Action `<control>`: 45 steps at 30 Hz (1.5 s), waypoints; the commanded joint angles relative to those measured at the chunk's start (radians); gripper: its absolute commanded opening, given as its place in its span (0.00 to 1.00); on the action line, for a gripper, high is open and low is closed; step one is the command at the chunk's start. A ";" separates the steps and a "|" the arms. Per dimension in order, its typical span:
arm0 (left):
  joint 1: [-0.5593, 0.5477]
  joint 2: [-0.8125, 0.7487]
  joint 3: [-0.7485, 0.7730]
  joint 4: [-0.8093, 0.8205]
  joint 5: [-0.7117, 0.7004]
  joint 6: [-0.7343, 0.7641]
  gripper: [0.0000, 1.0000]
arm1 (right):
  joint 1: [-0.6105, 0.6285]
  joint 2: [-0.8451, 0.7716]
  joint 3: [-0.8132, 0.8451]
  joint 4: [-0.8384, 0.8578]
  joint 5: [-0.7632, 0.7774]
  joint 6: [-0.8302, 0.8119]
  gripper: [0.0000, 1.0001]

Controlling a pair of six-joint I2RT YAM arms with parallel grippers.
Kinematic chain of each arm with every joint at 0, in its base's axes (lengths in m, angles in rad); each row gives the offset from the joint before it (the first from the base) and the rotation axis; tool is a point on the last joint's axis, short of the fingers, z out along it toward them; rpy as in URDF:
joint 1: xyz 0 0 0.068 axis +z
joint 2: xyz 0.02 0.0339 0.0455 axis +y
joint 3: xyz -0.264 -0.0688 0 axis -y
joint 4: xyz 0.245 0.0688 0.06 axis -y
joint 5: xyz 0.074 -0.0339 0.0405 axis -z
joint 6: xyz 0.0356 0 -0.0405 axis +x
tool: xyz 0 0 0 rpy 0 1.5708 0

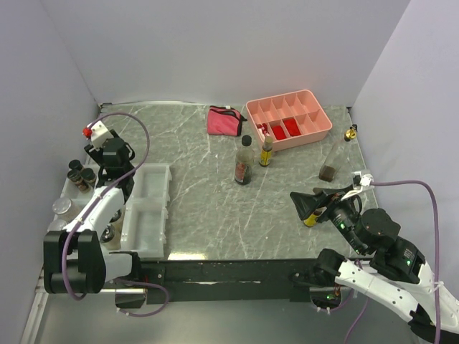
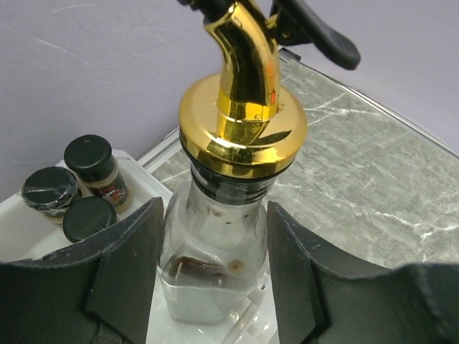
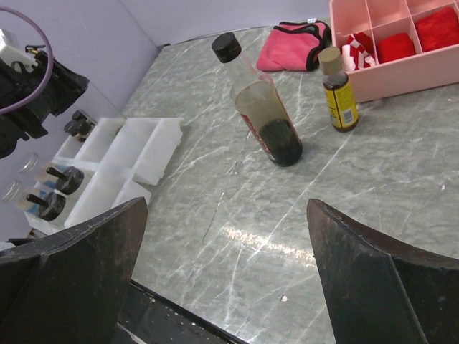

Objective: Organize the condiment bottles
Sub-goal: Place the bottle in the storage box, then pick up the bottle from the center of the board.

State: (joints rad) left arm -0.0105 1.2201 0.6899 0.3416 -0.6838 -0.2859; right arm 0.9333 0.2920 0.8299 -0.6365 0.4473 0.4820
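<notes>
My left gripper [image 2: 215,215] is shut on a clear glass bottle [image 2: 215,258] with a gold pourer top [image 2: 242,122], held upright over the white organiser [image 2: 21,226]. Three black-lidded spice jars [image 2: 90,161] stand in the organiser just left of it. My right gripper [image 3: 228,208] hangs open and empty above the table's near edge. Beyond it stand a tall black-capped bottle of dark liquid [image 3: 269,115] and a small yellow bottle [image 3: 338,93]. From above, a clear bottle [image 1: 331,161] is at the right, and another small yellow bottle [image 1: 312,218] stands under my right gripper [image 1: 308,204].
A pink compartment tray [image 1: 290,118] with red items and a pink pouch [image 1: 224,120] sit at the back. The white organiser [image 1: 147,208] runs along the left side, with more jars in its outer compartments. The clear bottle at the right has a gold pourer top.
</notes>
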 commanded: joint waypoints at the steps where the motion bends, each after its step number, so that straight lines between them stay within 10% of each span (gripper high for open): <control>1: 0.001 -0.002 0.036 0.085 0.033 -0.019 0.55 | -0.004 -0.010 0.018 0.006 0.018 0.006 1.00; 9: 0.001 -0.054 0.189 -0.197 0.015 -0.108 0.99 | -0.004 -0.001 0.018 0.012 0.005 0.010 1.00; 36: 0.000 -0.168 0.594 -0.687 0.167 -0.118 0.99 | -0.004 0.252 0.068 0.046 -0.076 0.127 1.00; 45: 0.000 -0.153 0.680 -0.664 0.644 -0.065 0.99 | -0.005 0.439 0.155 0.005 0.118 0.076 1.00</control>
State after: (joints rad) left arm -0.0097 1.0641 1.3312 -0.3473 -0.3481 -0.3965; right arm 0.9333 0.6445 0.9112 -0.6323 0.4183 0.5823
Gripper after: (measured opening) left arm 0.995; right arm 0.999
